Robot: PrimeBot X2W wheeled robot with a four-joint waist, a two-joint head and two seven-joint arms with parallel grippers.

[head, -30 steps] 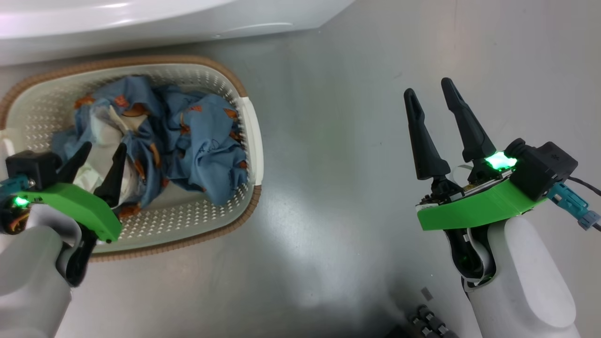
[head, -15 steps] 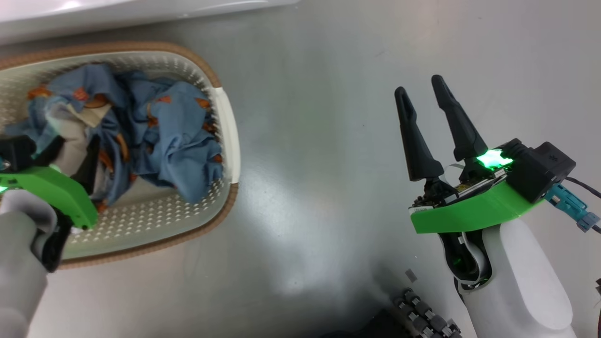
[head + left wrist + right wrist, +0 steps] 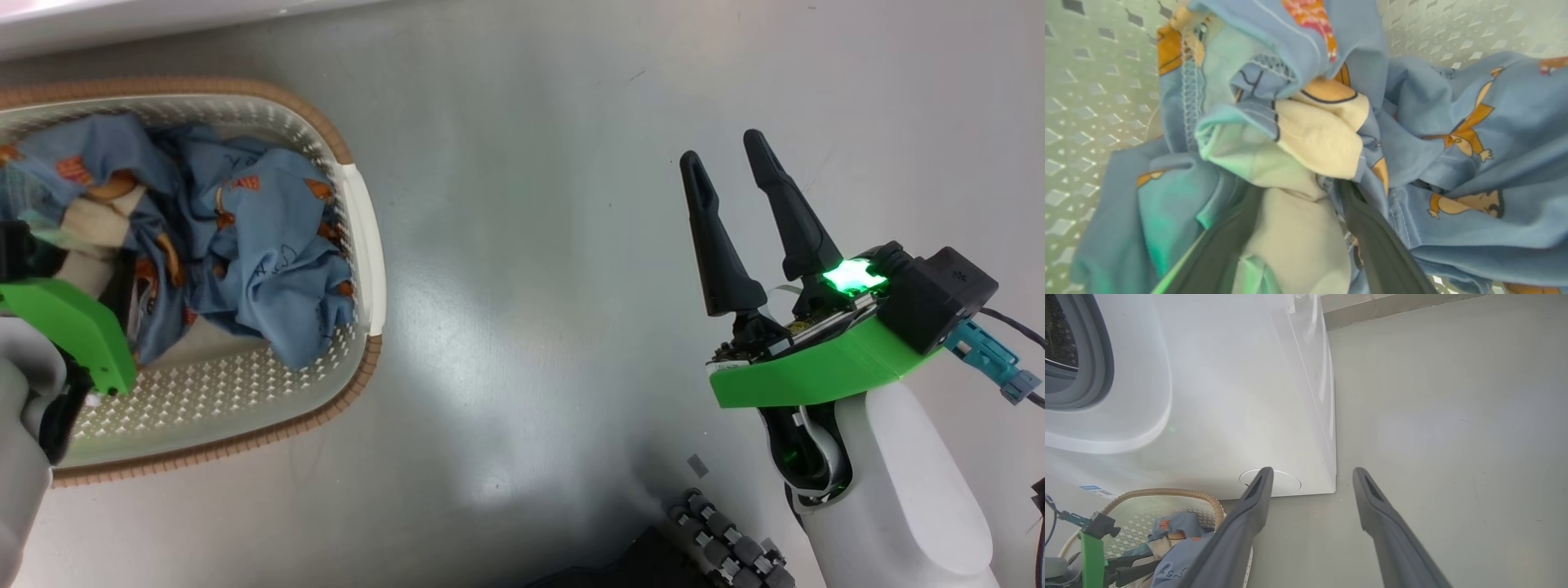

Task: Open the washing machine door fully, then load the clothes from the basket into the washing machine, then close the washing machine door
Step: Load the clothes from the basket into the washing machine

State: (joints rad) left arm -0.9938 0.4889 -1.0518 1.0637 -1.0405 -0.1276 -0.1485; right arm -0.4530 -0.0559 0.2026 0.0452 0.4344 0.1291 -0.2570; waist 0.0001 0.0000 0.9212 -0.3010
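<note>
Left gripper [image 3: 1300,192]: in the left wrist view its two dark fingers rise from the bottom edge, jaws spread. A cream fold of the clothes [image 3: 1453,102] lies between them, and the tips are sunk into the heap; no pinch is evident. In the head view this arm sits at the left edge, over the basket [image 3: 359,212].

Right gripper [image 3: 722,149]: at centre right of the head view, jaws spread and holding nothing, above bare grey floor [image 3: 531,286], well apart from the basket.

Basket: upper left of the head view, standing on the floor. The blue printed garments are bunched inside it, against the perforated wall [image 3: 1086,81].

Washing machine [image 3: 1229,396]: in the right wrist view, directly beyond the basket. Its grey rubber ring [image 3: 1098,355] is at upper left and its round filter cap [image 3: 1286,484] at lower centre.
</note>
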